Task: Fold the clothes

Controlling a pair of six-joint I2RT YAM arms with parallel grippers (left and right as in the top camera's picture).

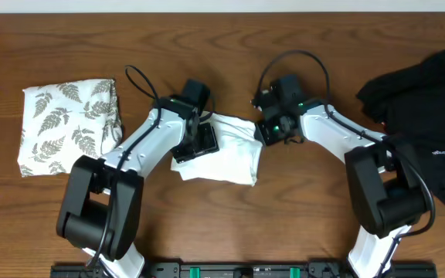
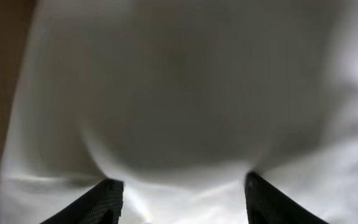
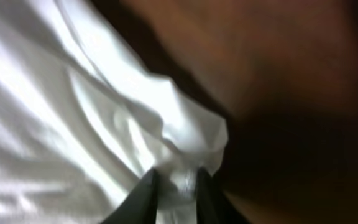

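The clothes [image 1: 230, 161], a white T-shirt, lie bunched into a small bundle at the table's middle. My left gripper [image 1: 199, 143] sits on the bundle's left part. In the left wrist view the gripper [image 2: 182, 200] is open, its dark fingers [image 2: 107, 202] wide apart over smooth white cloth [image 2: 179, 93]. My right gripper [image 1: 265, 131] is at the bundle's upper right corner. The right wrist view shows that gripper [image 3: 178, 186] shut on a puckered edge of the clothes [image 3: 73, 124], a tuft of cloth pinched between the fingers [image 3: 145, 196]. The shirt's graphic is hidden.
A folded white fern-print cloth [image 1: 68, 123] lies at the left. A black garment [image 1: 431, 108] is heaped at the right edge, next to the right arm's base. Bare wooden table [image 1: 300, 224] lies in front of the bundle.
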